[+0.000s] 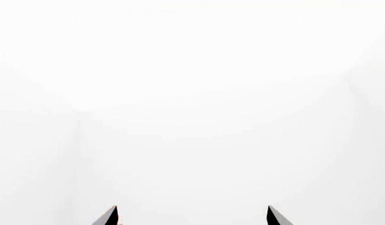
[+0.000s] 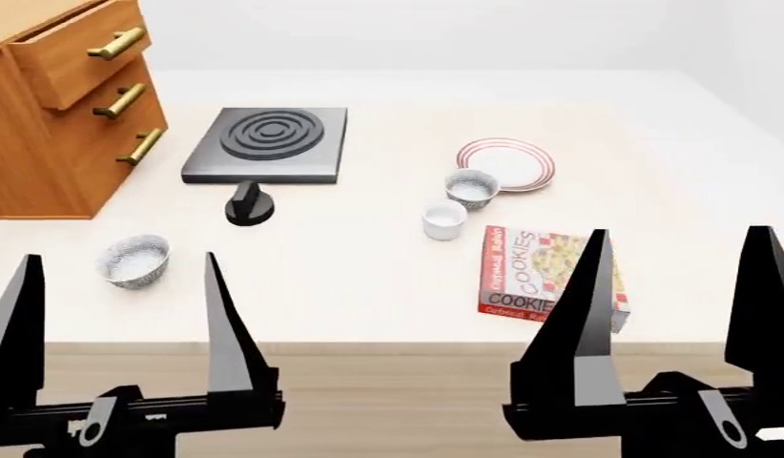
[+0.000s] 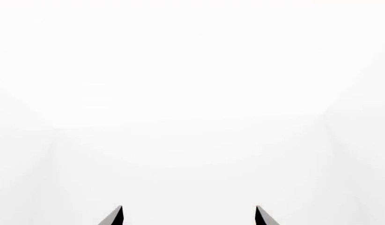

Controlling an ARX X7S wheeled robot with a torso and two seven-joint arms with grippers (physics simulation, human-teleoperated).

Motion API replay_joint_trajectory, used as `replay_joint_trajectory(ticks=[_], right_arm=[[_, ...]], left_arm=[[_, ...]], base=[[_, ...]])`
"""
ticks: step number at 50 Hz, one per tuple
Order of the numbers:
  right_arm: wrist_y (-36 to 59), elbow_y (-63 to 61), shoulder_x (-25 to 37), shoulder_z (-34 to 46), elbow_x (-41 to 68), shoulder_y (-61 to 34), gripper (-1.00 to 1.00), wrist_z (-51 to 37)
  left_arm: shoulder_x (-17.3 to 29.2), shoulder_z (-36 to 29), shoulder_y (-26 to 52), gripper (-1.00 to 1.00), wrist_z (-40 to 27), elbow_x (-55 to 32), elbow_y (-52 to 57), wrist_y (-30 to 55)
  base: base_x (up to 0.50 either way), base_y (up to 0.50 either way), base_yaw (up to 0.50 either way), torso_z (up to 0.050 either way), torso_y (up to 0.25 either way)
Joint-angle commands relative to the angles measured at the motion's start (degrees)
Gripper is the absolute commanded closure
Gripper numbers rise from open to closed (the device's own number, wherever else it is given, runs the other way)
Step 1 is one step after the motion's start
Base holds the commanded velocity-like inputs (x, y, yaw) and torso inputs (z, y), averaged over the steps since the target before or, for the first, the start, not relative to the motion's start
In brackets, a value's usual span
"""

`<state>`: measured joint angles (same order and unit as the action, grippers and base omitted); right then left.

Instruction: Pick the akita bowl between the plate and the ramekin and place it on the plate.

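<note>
The akita bowl (image 2: 472,188), grey speckled outside and whitish inside, sits in the head view at the table's right middle. It lies between the red-ringed white plate (image 2: 506,164) behind it and the plain white ramekin (image 2: 444,219) in front. My left gripper (image 2: 122,259) and right gripper (image 2: 680,231) are raised near the table's front edge, well short of the bowl. Both are open and hold nothing. Both wrist views show only the dark fingertips (image 1: 111,215) (image 3: 116,215) against blank white.
A second speckled bowl (image 2: 135,260) stands at the front left. A cookie box (image 2: 551,275) lies at the front right. A black burner plate (image 2: 269,143) with a knob (image 2: 250,205) is at the back left. A wooden drawer cabinet (image 2: 55,114) stands at the far left.
</note>
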<state>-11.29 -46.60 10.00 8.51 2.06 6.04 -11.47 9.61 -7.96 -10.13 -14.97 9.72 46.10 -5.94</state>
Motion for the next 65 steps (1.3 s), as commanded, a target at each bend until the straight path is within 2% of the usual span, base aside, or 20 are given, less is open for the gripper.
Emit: replay_joint_trajectory(ticks=[1, 22, 24, 26, 27, 29, 31, 65], right_arm=[[-0.5, -0.2, -0.4, -0.9, -0.9, 0.1, -1.0, 0.5], [0.2, 0.4, 0.6, -0.1, -1.4, -0.3, -1.0, -0.7], [5.3, 0.2, 0.4, 1.1, -4.5, -1.0, -1.0, -0.3], [4.1, 0.3, 0.2, 1.5, -1.1, -0.9, -1.0, 0.0], [8.5, -0.7, 0.9, 2.3, -0.7, -1.4, -1.0, 0.9], [6.9, -0.9, 0.9, 2.7, -0.8, -1.3, -1.0, 0.9], [6.5, -0.7, 1.6, 3.1, -3.8, -1.3, -1.0, 1.0], [6.5, 0.2, 2.7, 3.8, -4.3, -1.7, -1.0, -0.8]], left_arm=[[-0.5, 1.0, -0.3, -1.0, 0.8, 0.2, -0.1, -0.6], [0.5, 0.0, -0.2, -1.0, -0.2, 0.3, 0.1, -0.1], [0.6, -0.2, -0.2, -1.0, -0.2, 0.4, 0.0, -0.1], [0.7, -0.3, -0.3, -1.0, -0.3, 0.4, 0.0, -0.1], [0.7, -0.3, -0.3, -1.0, -0.4, 0.3, 0.0, 0.0], [0.8, -0.3, -0.2, -1.0, -0.5, 0.3, 0.1, 0.1], [0.9, -0.4, -0.2, -1.0, -0.5, 0.2, 0.1, 0.1], [2.2, -1.4, 0.3, -1.0, -2.0, 0.2, -0.2, 0.6]], base=[[0.0, -0.5, 0.0, 0.0, 0.0], [0.0, -0.5, 0.0, 0.0, 0.0], [0.0, -0.25, 0.0, 0.0, 0.0], [0.0, 0.0, 0.0, 0.0, 0.0], [0.0, 0.0, 0.0, 0.0, 0.0], [0.0, 0.0, 0.0, 0.0, 0.0], [0.5, 0.0, 0.0, 0.0, 0.0], [0.5, 0.0, 0.0, 0.0, 0.0]])
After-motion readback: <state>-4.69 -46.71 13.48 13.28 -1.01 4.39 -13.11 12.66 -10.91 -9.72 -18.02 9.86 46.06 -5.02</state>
